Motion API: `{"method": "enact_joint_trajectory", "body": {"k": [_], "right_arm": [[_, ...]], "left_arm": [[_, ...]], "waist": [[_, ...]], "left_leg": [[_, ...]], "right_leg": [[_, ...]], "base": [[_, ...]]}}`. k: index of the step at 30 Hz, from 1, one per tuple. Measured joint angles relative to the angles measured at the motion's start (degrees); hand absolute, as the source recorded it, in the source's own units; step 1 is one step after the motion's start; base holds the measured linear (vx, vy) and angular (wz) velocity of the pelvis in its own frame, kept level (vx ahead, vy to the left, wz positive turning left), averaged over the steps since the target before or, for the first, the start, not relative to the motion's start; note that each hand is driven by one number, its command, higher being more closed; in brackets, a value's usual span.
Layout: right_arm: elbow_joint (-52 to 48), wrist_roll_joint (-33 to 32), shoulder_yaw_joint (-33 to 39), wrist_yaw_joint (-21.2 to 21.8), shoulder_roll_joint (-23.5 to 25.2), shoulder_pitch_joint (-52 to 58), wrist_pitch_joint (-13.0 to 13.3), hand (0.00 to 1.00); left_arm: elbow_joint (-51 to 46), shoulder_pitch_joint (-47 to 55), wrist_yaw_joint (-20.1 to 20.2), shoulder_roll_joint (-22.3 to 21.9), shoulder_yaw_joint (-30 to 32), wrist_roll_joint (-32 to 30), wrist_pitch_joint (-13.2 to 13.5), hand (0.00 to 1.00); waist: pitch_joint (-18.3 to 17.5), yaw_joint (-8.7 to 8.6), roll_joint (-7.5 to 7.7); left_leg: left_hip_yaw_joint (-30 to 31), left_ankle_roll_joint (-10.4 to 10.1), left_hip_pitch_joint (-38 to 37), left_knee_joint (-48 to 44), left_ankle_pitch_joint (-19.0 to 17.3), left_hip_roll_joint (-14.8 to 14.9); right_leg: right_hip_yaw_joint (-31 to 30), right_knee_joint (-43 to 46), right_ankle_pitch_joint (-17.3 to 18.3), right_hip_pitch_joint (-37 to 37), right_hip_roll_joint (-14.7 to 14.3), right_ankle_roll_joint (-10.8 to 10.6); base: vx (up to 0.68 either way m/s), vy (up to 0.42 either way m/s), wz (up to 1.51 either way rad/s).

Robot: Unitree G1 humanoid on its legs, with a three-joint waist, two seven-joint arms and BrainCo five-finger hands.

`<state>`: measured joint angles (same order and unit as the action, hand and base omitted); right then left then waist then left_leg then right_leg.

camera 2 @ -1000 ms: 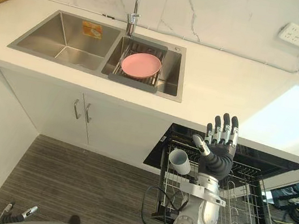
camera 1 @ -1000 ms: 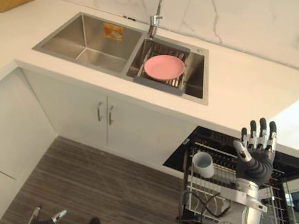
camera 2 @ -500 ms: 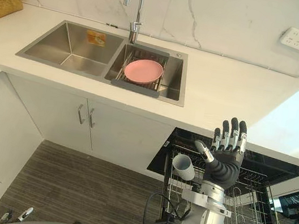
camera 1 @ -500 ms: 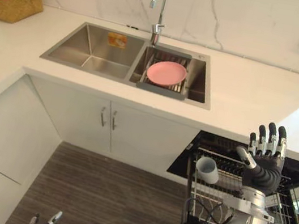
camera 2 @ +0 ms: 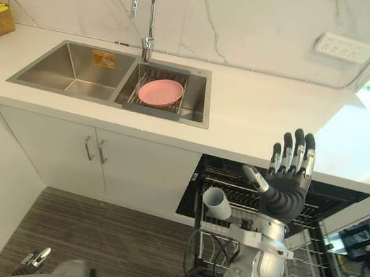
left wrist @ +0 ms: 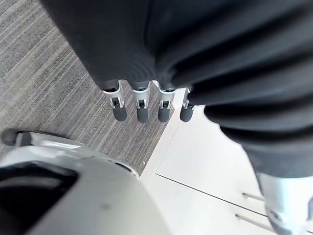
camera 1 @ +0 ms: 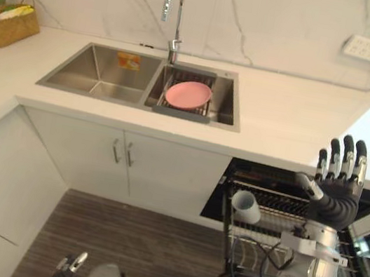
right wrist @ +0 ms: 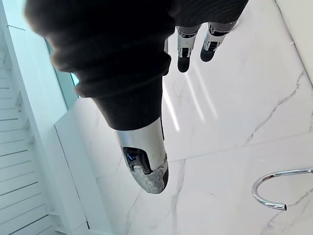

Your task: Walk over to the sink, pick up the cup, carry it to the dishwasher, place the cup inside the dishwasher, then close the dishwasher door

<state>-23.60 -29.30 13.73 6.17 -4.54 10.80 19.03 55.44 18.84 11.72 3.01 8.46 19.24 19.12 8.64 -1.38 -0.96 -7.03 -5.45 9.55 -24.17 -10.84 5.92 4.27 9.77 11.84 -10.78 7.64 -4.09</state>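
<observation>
The cup (camera 1: 246,206) is already in the dishwasher (camera 2: 334,200). It lies tipped over at the back left corner of the pulled-out rack (camera 2: 306,262), with its mouth toward 10 o'clock. That is probably the weak spot: it sits close to the rack's edge and is not standing between the prongs. A bump from the forearm, or a jolt as the rack slides in, could roll it or drop it to the floor.

The rack is also out past the cabinet front. Swinging the door up before the rack is pushed home would likely jam the door against it.

The right hand (camera 1: 335,199) is raised above the rack with its fingers straight and apart, holding nothing. It has to come well down to reach the rack or the door, and a careless descent could catch the wires.

From that hand the cup is at about 8 o'clock, near but apart from it.

The left hand (left wrist: 140,108) hangs low by the floor, fingers relaxed and empty.

At 11 o'clock on the worktop (camera 1: 294,121), the sink (camera 1: 74,81) holds a pink plate (camera 1: 188,94).
</observation>
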Motion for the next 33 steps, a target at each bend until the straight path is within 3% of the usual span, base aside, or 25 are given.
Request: {"method": "enact_joint_trajectory", "body": {"k": [1, 2, 3, 4, 6, 8, 10, 11, 13, 14, 15, 16, 17, 19, 21, 23, 24, 26, 27, 28, 30, 31, 33], "right_arm": [[0.2, 0.1, -0.7, -0.7, -0.8, -0.2, 0.1, 0.0], [0.4, 0.1, -1.3, -0.8, -1.2, -0.2, 0.3, 0.0], [1.0, 0.1, -2.0, -1.3, -1.8, -0.4, 0.7, 0.0], [1.8, 0.1, -2.7, -1.3, -2.0, -1.7, 0.8, 0.0], [2.5, 0.0, -3.2, -1.4, -2.2, -2.6, 0.8, 0.0], [2.5, -0.1, -2.7, -1.4, -2.1, -2.4, 0.8, 0.0], [2.5, -0.2, -1.9, -1.4, -1.6, -1.9, 0.8, 0.0], [2.5, -0.2, -1.7, -1.5, -1.2, -1.5, 0.7, 0.0], [2.5, -0.1, -1.9, -1.6, 0.2, -0.6, 0.4, 0.0], [2.5, 0.4, -2.8, -1.8, 1.3, -0.8, 0.3, 0.0], [2.5, 0.8, -3.4, -1.9, 1.9, -1.1, 0.3, 0.0], [2.7, 1.1, -4.3, -2.4, 2.3, -1.2, 0.3, 0.0], [3.8, 2.0, -5.2, -3.1, 2.4, -1.3, 0.3, 0.0], [5.2, 2.6, -5.9, -3.7, 2.4, -1.4, -0.2, 0.0], [6.0, 2.7, -6.5, -3.8, 2.3, -1.5, -0.2, 0.0], [6.5, 2.8, -6.6, -3.7, 2.3, -1.6, 0.0, 0.0], [6.5, 2.7, -6.7, -3.7, 2.3, -1.5, 0.3, 0.0], [6.2, 2.5, -6.9, -3.4, 2.4, -1.4, 1.5, 0.0], [6.3, 2.1, -6.6, -2.9, 1.8, -1.0, 1.9, 0.0], [5.6, 1.8, -6.7, -2.9, 1.2, -0.4, 1.9, 0.0], [2.9, 1.6, -6.3, -3.0, 0.6, -0.3, 1.9, 0.0], [1.2, 1.6, -6.3, -3.0, 0.7, -0.3, 1.9, 0.0], [0.0, 1.7, -6.2, -3.1, 0.6, -0.4, 1.9, 0.0]], "left_arm": [[0.3, 1.3, 1.7, -0.8, -0.2, 0.8, 0.0, 0.0], [0.5, 2.0, 2.3, -1.3, -0.1, 1.0, 0.0, 0.0], [1.3, 3.5, 3.6, -2.1, -0.3, 1.2, 0.6, 0.0], [1.9, 3.4, 4.0, -1.9, -1.6, 1.9, 1.2, 0.0], [2.1, 3.2, 5.1, 0.3, -2.3, 3.1, 1.4, 0.0], [2.1, 3.1, 6.5, 1.3, -2.3, 3.1, 1.3, 0.0], [2.1, 3.0, 6.6, 2.2, -2.3, 3.0, 0.9, 0.0], [2.3, 2.4, 6.4, 2.4, -2.2, 3.0, 0.7, 0.0], [2.6, 2.1, 6.4, 2.9, -2.1, 2.9, 0.7, 0.0], [2.5, 1.9, 6.1, 3.0, -1.8, 2.9, 0.8, 0.0], [2.5, 1.5, 6.1, 3.1, -1.9, 2.7, 0.8, 0.0], [2.5, 1.4, 6.1, 3.4, -2.2, 2.4, 0.7, 0.0], [2.5, 1.4, 6.0, 3.8, -3.0, 1.9, 0.1, 0.0], [2.5, 1.1, 6.0, 4.7, -4.3, 1.8, -0.4, 0.0], [2.5, -0.3, 5.7, 5.1, -4.4, 0.7, -0.7, 0.0], [2.5, -1.9, 5.6, 5.0, -4.4, -0.3, -0.8, 0.0], [2.2, -2.1, 5.6, 5.1, -4.4, -1.4, -0.9, 0.0], [1.4, -1.2, 5.2, 5.7, -4.4, -1.9, -0.9, 0.0], [2.2, -1.6, 4.7, 6.0, -4.0, -2.0, -1.5, 0.0], [1.8, -1.3, 4.8, 4.4, -4.3, -2.0, -1.7, 0.0], [1.5, -1.7, 4.9, 1.2, -4.2, -2.6, -1.8, 0.0], [1.5, -1.9, 5.3, 0.8, -4.2, -3.6, -1.8, 0.0], [1.5, -1.9, 5.2, 0.9, -4.1, -3.6, -1.9, 0.0]], "waist": [[0.0, 0.33, -0.53], [0.1, 0.48, -0.74], [0.4, 1.25, -0.93], [1.3, 1.18, -0.85], [2.3, 0.92, 1.23], [1.6, 0.85, 3.07], [0.2, 0.67, 3.9], [0.1, 0.55, 3.91], [-1.1, 0.79, 4.44], [-1.2, 1.44, 4.65], [-1.1, 1.55, 4.81], [-1.0, 1.49, 4.92], [-0.7, 1.04, 4.12], [-1.1, 0.59, 4.26], [-1.2, -0.18, 4.03], [-0.9, -0.84, 3.27], [-0.8, -1.25, 3.17], [-1.4, -1.5, 4.41], [-2.1, -1.25, 4.83], [-2.4, -1.41, 2.55], [-3.2, -1.47, -0.43], [-3.2, -1.57, -1.0], [-3.2, -1.54, -0.76]], "left_leg": [[4.5, -1.3, -0.9, 7.2, 3.0, -0.4], [5.0, -3.0, -0.9, 7.5, 5.0, -0.3], [5.2, -2.1, -0.9, 5.8, 5.0, -1.2], [4.9, 0.1, -0.5, 2.9, 3.7, -1.6], [3.5, 3.3, 0.2, -1.5, 1.8, -2.6], [1.3, 5.8, 0.8, -4.0, -0.9, -4.2], [0.3, 6.9, 1.5, -4.6, -2.6, -5.7], [0.3, 7.5, 1.3, -4.4, -3.1, -6.1], [-0.5, 7.6, -0.2, -1.6, -3.1, -6.6], [-1.6, 8.3, -3.3, 2.2, -2.5, -7.1], [-2.2, 8.6, -5.7, 4.4, -2.3, -7.4], [-2.6, 8.9, -8.5, 6.9, -2.2, -7.8], [-2.6, 9.4, -12.0, 9.7, -1.9, -8.0], [-2.6, 9.3, -15.3, 12.2, -1.2, -7.7], [-2.3, 9.0, -17.4, 14.1, -1.1, -6.3], [-1.2, 7.8, -18.6, 14.7, -1.7, -4.6], [-0.5, 6.6, -19.6, 14.7, -2.4, -3.8], [0.0, 4.4, -21.1, 14.2, -5.1, -3.8], [0.8, 3.2, -22.4, 13.1, -7.4, -3.3], [1.2, 2.3, -22.4, 12.3, -8.4, -0.7], [1.6, 2.2, -22.0, 13.0, -8.6, 1.3], [2.5, 1.7, -22.2, 13.7, -7.3, 1.7], [2.6, 1.6, -23.2, 14.7, -5.0, 1.8]], "right_leg": [[-2.3, -1.7, 0.1, -0.9, 0.1, -0.2], [-3.6, -2.8, 0.2, -1.6, 0.0, -0.3], [-6.7, -4.3, 0.9, -2.4, -0.5, 0.2], [-9.7, -0.7, 1.2, -2.1, -1.3, 0.3], [-10.3, 1.0, 4.1, -1.8, 0.1, -0.4], [-11.8, 1.0, 6.2, -2.2, 2.2, 0.8], [-13.3, 1.3, 6.1, -2.0, 3.5, 1.8], [-14.0, 3.9, 4.3, -0.6, 3.6, -0.3], [-15.1, 10.2, 2.7, 3.3, 3.6, -2.4], [-15.1, 19.5, 0.2, 8.2, 3.5, -6.8], [-15.0, 25.7, -2.4, 11.3, 3.6, -8.7], [-14.2, 32.2, -5.8, 14.1, 3.9, -7.5], [-12.4, 38.7, -5.9, 16.9, 4.1, -5.9], [-8.8, 41.3, -1.7, 19.6, 3.6, -2.9], [-3.1, 36.4, 1.7, 23.9, 1.9, -0.8], [0.8, 27.4, 1.7, 25.8, 1.0, 0.5], [1.3, 20.0, -1.0, 25.9, 0.5, 1.5], [0.4, 9.4, -12.8, 24.7, 0.4, 2.0], [-0.5, 9.6, -13.6, 24.0, 0.0, -0.7], [0.3, 8.1, -12.8, 22.6, -2.2, -0.4], [1.5, 6.2, -12.6, 22.3, -4.0, 0.3], [2.1, 5.5, -12.7, 21.5, -4.4, 0.6], [2.9, 3.5, -13.2, 19.3, -4.7, 0.8]], "base": [[0.09, 0.222, -0.45], [0.18, 0.247, -0.71], [0.24, 0.222, -0.74], [0.25, 0.181, -0.66], [0.17, 0.121, -0.31], [0.18, 0.17, -0.28], [0.2, 0.154, -0.15], [0.26, 0.154, -0.04], [0.25, 0.094, -0.19], [0.28, 0.069, -0.42], [0.26, 0.073, -0.47], [0.25, 0.072, -0.27], [0.27, 0.058, -0.16], [0.29, 0.025, -0.01], [0.35, -0.067, 0.18], [0.33, -0.124, 0.28], [0.33, -0.171, 0.27], [0.34, -0.215, 0.18], [0.33, -0.238, 0.13], [0.31, -0.223, 0.06], [0.26, -0.167, 0.03], [0.22, -0.152, 0.09], [0.19, -0.141, 0.24]]}}
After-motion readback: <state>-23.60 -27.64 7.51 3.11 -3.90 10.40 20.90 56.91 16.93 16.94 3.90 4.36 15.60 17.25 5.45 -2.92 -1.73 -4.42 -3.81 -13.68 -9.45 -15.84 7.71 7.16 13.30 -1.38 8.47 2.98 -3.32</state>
